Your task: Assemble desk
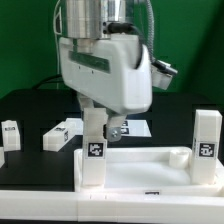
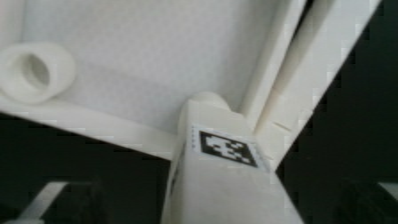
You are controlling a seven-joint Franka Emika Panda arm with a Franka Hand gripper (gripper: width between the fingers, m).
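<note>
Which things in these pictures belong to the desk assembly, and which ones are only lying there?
Belong to the job:
tabletop
standing leg at the exterior view's left
standing leg at the exterior view's right
loose leg on the table
second loose leg at the picture's edge

Not part of it:
marker board

arm (image 1: pixel 103 62) reaching down | hand (image 1: pixel 100 119) pointing down | fingers (image 2: pixel 68 200) spread apart
</note>
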